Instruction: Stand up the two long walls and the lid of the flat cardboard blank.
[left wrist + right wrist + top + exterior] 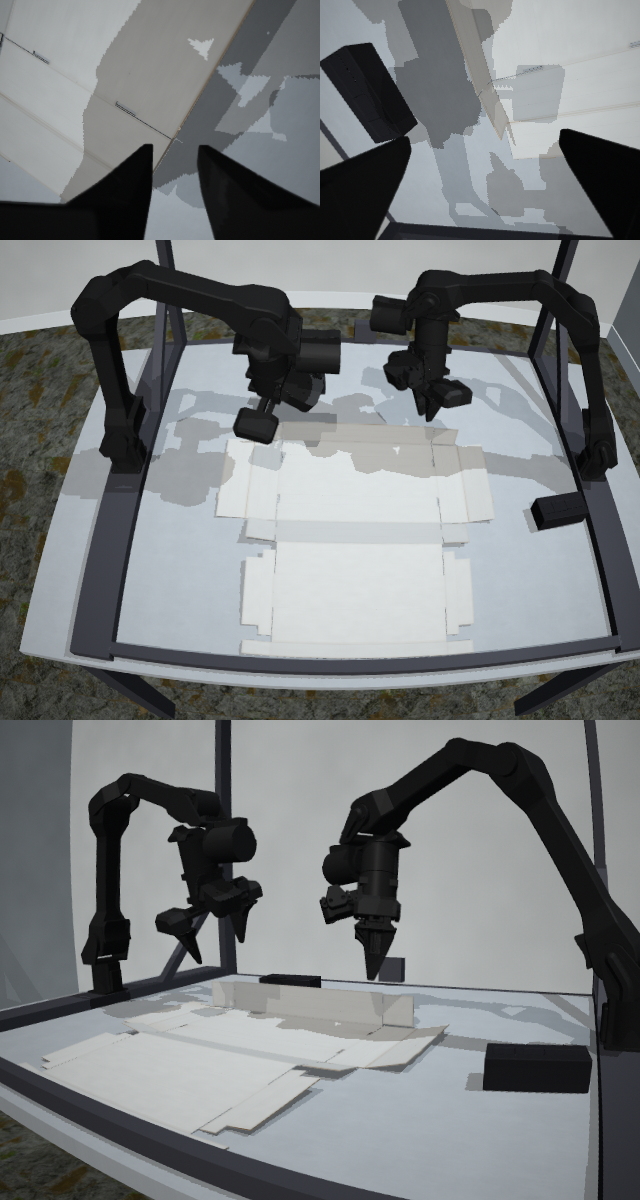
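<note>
White cardboard blank is pointing its flat lid toward the front rail, long creases running L–R; L gripper gapping narrowly, R gripper widely.
</note>
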`<action>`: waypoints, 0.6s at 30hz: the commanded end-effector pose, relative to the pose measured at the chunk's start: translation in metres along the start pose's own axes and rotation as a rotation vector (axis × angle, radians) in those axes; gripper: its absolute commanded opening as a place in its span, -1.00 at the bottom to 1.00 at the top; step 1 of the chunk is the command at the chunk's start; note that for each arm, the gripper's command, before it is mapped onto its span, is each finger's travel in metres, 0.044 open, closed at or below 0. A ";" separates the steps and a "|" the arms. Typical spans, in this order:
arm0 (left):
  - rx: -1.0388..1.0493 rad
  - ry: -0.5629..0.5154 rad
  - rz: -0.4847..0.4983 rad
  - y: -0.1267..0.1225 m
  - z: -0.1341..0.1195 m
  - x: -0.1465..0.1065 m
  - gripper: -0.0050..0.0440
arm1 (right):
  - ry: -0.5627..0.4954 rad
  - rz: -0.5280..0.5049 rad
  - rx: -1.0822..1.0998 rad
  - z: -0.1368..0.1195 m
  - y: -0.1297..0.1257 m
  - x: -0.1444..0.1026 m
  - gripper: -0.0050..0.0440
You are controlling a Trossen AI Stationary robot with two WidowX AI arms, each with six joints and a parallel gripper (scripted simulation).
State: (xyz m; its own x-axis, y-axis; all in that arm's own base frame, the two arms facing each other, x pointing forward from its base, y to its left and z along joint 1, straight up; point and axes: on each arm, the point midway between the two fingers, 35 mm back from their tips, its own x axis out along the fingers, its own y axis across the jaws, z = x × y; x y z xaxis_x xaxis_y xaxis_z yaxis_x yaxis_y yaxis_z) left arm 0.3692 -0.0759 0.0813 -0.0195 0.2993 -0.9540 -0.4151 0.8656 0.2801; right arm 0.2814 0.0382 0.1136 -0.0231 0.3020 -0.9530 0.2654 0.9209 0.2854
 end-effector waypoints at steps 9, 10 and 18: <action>-0.206 0.008 -0.070 0.014 0.014 0.000 -0.38 | -0.012 -0.058 -0.610 -0.029 -0.003 -0.010 0.99; -0.221 0.011 -0.073 0.015 0.015 0.001 -0.38 | -0.010 -0.063 -0.657 -0.031 -0.003 -0.011 0.99; -0.334 0.032 -0.096 0.022 0.021 0.007 -0.38 | 0.009 -0.097 -0.998 -0.046 -0.007 -0.013 0.99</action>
State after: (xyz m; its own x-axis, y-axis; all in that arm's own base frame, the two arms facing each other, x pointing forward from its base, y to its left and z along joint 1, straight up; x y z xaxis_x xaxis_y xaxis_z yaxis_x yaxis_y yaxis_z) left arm 0.3764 -0.0511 0.0760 -0.0179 0.2287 -0.9733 -0.6387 0.7464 0.1871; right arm 0.2458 0.0394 0.1234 -0.0247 0.2243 -0.9742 -0.5203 0.8292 0.2041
